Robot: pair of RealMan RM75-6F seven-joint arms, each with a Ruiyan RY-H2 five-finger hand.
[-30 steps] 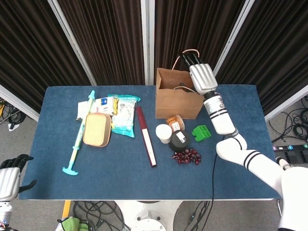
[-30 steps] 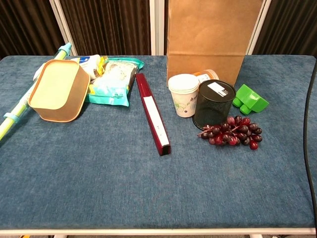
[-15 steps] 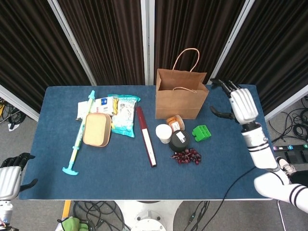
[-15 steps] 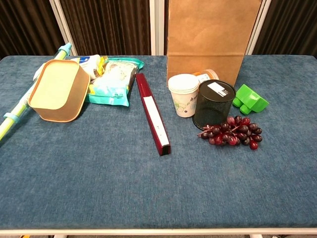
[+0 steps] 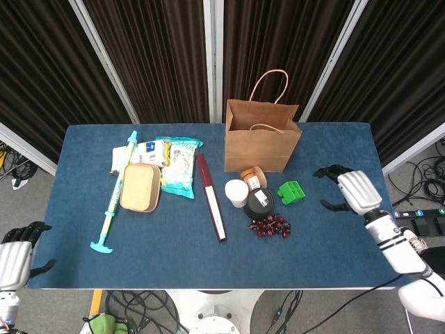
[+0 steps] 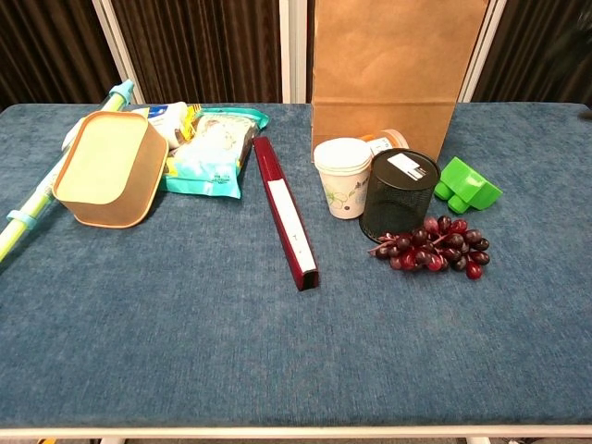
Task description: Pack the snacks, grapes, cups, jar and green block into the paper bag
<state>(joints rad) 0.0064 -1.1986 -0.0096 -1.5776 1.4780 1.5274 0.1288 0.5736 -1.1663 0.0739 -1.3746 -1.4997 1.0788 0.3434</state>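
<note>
The brown paper bag (image 5: 259, 145) (image 6: 384, 65) stands open at the table's back middle. In front of it sit a white paper cup (image 5: 236, 193) (image 6: 341, 178), an orange-lidded jar (image 5: 253, 177) (image 6: 389, 141), a black mesh cup (image 5: 259, 203) (image 6: 399, 195), a green block (image 5: 291, 191) (image 6: 470, 185) and dark red grapes (image 5: 270, 225) (image 6: 432, 245). Snack packets (image 5: 176, 165) (image 6: 212, 148) lie at the left. My right hand (image 5: 351, 190) hovers empty by the table's right side, fingers spread, well right of the green block. Off the front-left corner my left hand (image 5: 15, 253) hangs empty.
A tan box (image 5: 140, 187) (image 6: 106, 168), a teal and yellow pump (image 5: 115, 195) (image 6: 35, 202) and a long dark red box (image 5: 211, 197) (image 6: 286, 213) lie left of the cups. Cables run over the floor at right.
My right hand has swung from above the bag out to the right and down toward the table's right edge. The left hand and the objects have stayed put.
</note>
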